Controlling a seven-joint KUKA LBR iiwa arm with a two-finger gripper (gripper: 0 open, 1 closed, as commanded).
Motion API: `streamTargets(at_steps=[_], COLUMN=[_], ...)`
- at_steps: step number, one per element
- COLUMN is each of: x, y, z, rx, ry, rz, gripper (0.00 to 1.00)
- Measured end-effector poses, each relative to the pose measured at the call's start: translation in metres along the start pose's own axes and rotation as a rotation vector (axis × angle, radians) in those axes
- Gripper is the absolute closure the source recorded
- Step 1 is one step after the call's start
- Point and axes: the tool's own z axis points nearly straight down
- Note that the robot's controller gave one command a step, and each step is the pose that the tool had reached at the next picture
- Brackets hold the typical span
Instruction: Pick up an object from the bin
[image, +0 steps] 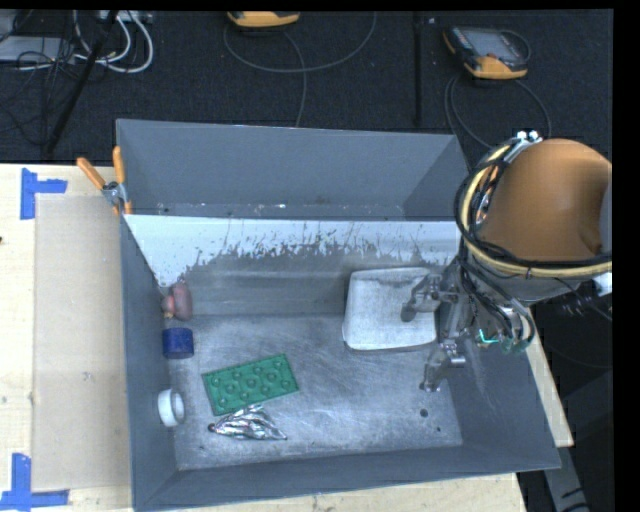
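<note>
**Spotter:** Where are you in the pick?

**Operator:** At the approach, I'd say, with nothing lifted yet. My pincer (438, 365) is low in the right part of the bin (280, 170), below the arm's orange cover (550, 205). I can't tell from up here whether it is apart or together, and I see nothing carried in it.

**Spotter:** What's closest to it?

**Operator:** The white rectangular piece (385, 310) lies flat against the back slope, right of the middle. The pincer sits at its right-hand edge, touching it or just beside it; I can't say which. Its tip hangs over bare floor just past the piece's near right corner.

**Spotter:** And the rest?

**Operator:** All well apart, over on the left side. There's a green studded plate (250, 383) with a crumpled silver foil scrap (247, 427) just in front of it, and along the left wall a white cap (171, 406), a blue cap (178, 343) and a pink lump (180, 298).

**Spotter:** Next move?

**Operator:** If I take the white piece, I'd judge it needs a small shift left so the pincer straddles its rim, then a close and a straight lift. It looks broad and flat, so an edge grip seems the only way, and it could slip or tip.
</note>
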Motion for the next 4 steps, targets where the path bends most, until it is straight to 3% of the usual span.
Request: streamTargets(at_steps=[1,2,3,4], x=[-0.031,-0.033,-0.034,-0.033], y=[0.116,0.147,0.147,0.156], z=[0.047,0.169,0.165,0.009], rx=[-0.001,0.0,0.001,0.001], ry=[-0.007,-0.011,-0.009,-0.018], rz=[-0.222,-0.21,-0.21,-0.238], gripper=[0.0,0.0,1.0,1.0])
